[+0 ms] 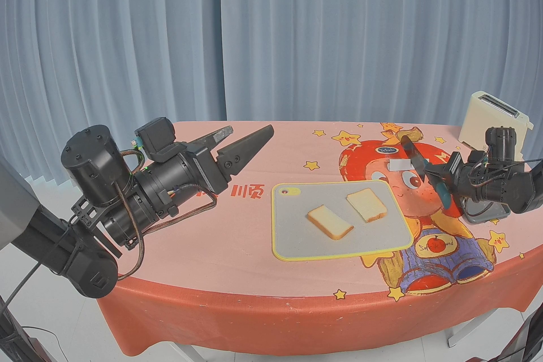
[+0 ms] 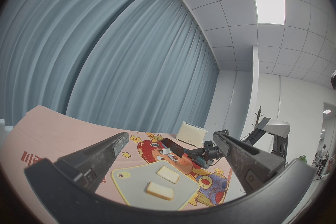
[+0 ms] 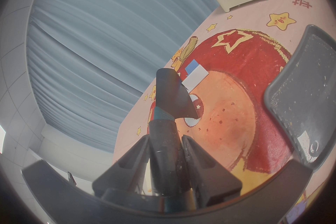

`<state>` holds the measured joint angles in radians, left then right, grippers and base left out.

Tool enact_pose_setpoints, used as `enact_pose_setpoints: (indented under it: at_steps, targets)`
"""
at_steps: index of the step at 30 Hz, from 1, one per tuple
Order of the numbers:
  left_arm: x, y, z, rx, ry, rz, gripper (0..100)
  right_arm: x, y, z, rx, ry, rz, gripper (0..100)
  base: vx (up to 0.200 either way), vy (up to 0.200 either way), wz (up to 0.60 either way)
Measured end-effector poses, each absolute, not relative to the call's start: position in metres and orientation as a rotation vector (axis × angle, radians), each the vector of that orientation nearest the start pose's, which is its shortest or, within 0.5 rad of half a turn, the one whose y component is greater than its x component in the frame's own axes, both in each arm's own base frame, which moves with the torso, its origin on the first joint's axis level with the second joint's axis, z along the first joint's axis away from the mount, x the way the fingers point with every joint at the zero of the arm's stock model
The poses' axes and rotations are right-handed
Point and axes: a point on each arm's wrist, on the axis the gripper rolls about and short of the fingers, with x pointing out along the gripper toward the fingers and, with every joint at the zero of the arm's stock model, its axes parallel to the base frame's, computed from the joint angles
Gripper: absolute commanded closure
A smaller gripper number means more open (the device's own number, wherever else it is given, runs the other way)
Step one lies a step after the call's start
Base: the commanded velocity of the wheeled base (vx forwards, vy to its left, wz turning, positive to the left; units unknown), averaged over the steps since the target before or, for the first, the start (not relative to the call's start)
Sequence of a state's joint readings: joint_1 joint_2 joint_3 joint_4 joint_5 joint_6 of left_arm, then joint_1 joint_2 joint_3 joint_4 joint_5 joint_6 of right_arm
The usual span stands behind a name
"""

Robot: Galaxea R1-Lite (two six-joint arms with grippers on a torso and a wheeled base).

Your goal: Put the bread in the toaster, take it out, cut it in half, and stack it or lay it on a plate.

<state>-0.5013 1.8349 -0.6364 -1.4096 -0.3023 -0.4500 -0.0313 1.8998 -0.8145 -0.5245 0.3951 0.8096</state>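
Cutting board [image 1: 288,244] bears two bread halves [image 1: 330,222]; right hand [image 3: 167,146] grips knife [image 3: 172,91].

Two bread halves [image 1: 330,222] lie apart on the cutting board [image 1: 294,244] — toaster [image 1: 492,117] behind at far right, tray [image 3: 304,95] seemingly before it.

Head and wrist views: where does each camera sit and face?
Head: on the head, looking down at the cutting board with two bread halves; both arms show.
Left wrist: behind open left jaws, facing across the table toward the toaster.
Right wrist: behind right jaws shut on the knife, facing table and tray.
Shared: all three show the toaster.
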Motion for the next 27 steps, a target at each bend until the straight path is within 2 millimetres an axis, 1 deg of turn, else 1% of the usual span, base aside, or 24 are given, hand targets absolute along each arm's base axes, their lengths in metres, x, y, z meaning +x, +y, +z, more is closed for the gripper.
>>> enact_pose_setpoints:
  at_steps: [9, 14, 21, 27]
  targets:
    - [0.27, -0.155, 0.175, -0.445, -0.031, -0.834, 0, 0.332, -0.008, 0.113, 0.941, 0.656, 0.085, 100, 0.0, 0.0, 0.0]
    - [0.27, -0.156, 0.175, -0.445, -0.031, -0.835, 0, 0.331, -0.016, 0.113, 0.956, 0.647, 0.058, 100, 0.0, 0.0, 0.0]
    - [0.27, -0.156, 0.176, -0.446, -0.033, -0.835, 0, 0.331, -0.019, 0.113, 0.967, 0.642, 0.049, 100, 0.0, 0.0, 0.0]
    - [0.27, -0.156, 0.176, -0.445, -0.033, -0.836, 0, 0.33, -0.016, 0.113, 0.962, 0.649, 0.056, 100, 0.0, 0.0, 0.0]
